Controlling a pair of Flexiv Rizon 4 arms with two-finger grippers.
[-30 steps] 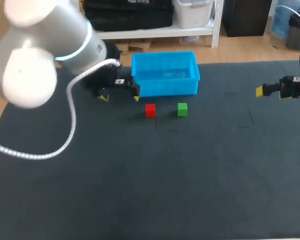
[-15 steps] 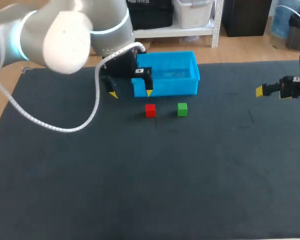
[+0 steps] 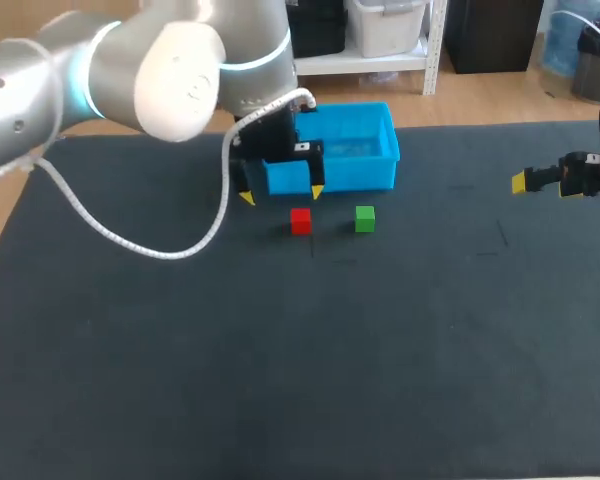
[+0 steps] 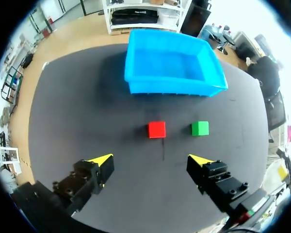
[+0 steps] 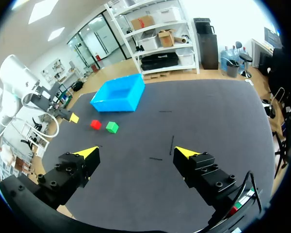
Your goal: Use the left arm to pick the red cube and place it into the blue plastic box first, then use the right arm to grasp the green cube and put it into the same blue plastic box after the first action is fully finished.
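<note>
Step 1 current: red cube [image 3: 300, 221] on counter [image 3: 280, 350], at 6 o'clock of blue plastic box [image 3: 350, 172], ungrasped. Left hand [image 3: 282, 194] open, near cube's 11 o'clock. Next: centre over cube, descend, close. Right hand [image 3: 540, 185] open, well apart at 3 o'clock.

Robot lab: arm [image 3: 130, 60] over table [image 3: 280, 380]

Blue plastic box [image 4: 174, 87], ahead of our left gripper [image 4: 150, 159]: we read smooth, slightly glossy plastic. Red cube [image 4: 156, 129] and green cube [image 4: 200, 128], nearer the tips: smooth faces, matt. Table [image 3: 280, 350] cover: dark, matt, cloth-like. Gripper fingers [image 4: 85, 177]: matt black, yellow tips look plastic. We see the same finish on the right gripper [image 5: 137, 152]. Left arm [image 3: 180, 70] shell: glossy silver-white. Its cable [image 3: 130, 245]: white, ribbed.
</note>
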